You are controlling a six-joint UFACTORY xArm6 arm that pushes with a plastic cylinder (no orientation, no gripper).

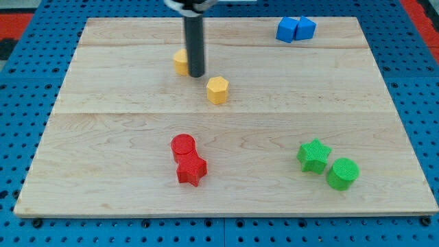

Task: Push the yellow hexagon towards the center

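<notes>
Camera view shows the yellow hexagon (217, 90) sitting on the wooden worktop (123, 137), a little above and slightly to the view's left of the board's middle. Just up and to the view's left of the hexagon stands the dark rod, and my tip (196, 74) rests on the worktop close to the hexagon but apart from it, with a narrow strip of wood showing between them. This arm carries no gripper, so there is nothing to spread or pinch; the rod alone does the pushing. Farther to the view's left of the hexagon, partly hidden behind the rod, is a second yellow block (180, 62) whose shape I cannot make out. Well below the hexagon lie a red cylinder (183, 145) and a red star (191, 169), touching each other. Far down and to the view's right of the hexagon sit a green star (314, 155) and a green cylinder (342, 173), side by side. Up and to the view's right of the hexagon, near the board's far edge, two blue blocks (295, 29) stand pressed together. By my judgement the step in hand is the approach: the tip stands behind the hexagon, contact not yet made. The next move calls for a short, straight push down and to the view's right, stopping early since the middle is near.
</notes>
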